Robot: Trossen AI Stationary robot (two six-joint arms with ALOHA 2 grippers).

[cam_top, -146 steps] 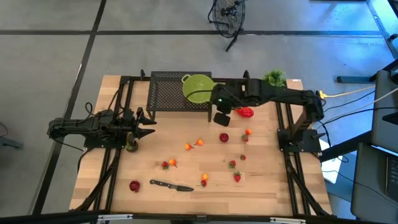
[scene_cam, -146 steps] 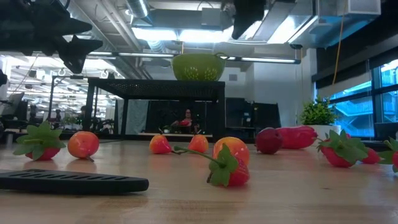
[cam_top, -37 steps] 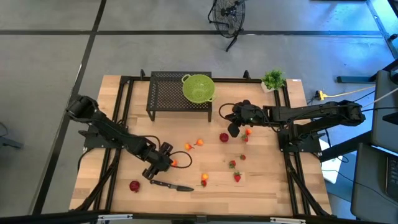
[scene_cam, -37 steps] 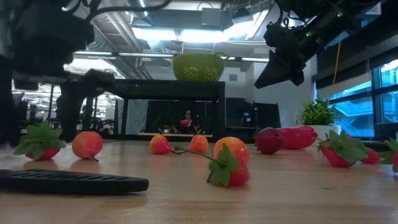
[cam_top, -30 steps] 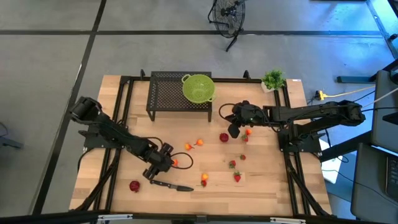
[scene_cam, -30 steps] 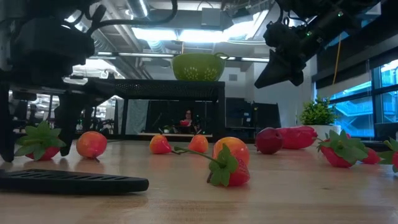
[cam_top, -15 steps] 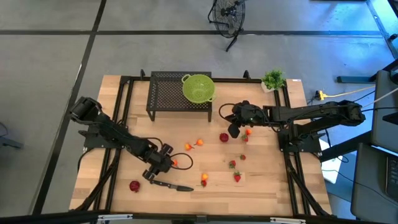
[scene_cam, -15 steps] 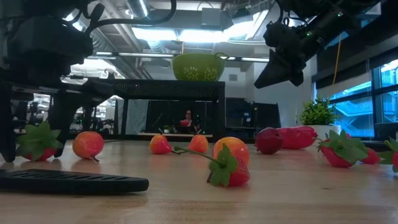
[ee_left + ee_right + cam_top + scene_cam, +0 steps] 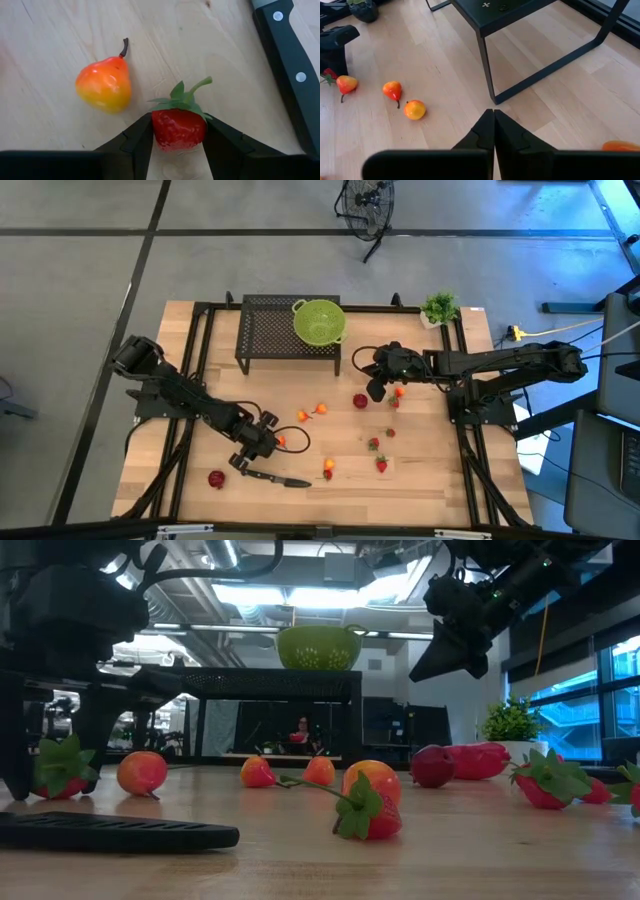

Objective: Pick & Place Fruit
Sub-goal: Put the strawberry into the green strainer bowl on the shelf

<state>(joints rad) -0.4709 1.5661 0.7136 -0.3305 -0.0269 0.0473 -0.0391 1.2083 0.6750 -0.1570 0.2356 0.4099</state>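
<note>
A red strawberry (image 9: 179,129) with a green leafy cap lies on the wooden table, left of middle. My left gripper (image 9: 178,145) reaches steeply down over it and is shut on it; the low view shows the same strawberry (image 9: 62,772) between the dark fingers. An orange-yellow pear (image 9: 104,87) lies just beside it, untouched. More small fruit lies scattered across the table, such as a red piece (image 9: 216,478) and a round red one (image 9: 360,401). My right gripper (image 9: 374,391) hangs shut above the table near the rack, holding nothing. My left gripper pinches the strawberry's red body (image 9: 161,131) between its two fingers, one on each side. The fingers come from above, slanting steeply down. The strawberry rests on the table with its green cap and stem (image 9: 186,96) pointing away from the gripper.
A black-handled knife (image 9: 275,477) lies close by, toward the near edge. A lime-green bowl (image 9: 319,320) stands on a black mesh rack (image 9: 270,330) at the far side. A small potted plant (image 9: 439,307) stands at the far right. Black frame rails run along both table sides.
My left gripper's fingers have drawn together around the strawberry, until they meet its sides. The arm itself has come down and across the table.
</note>
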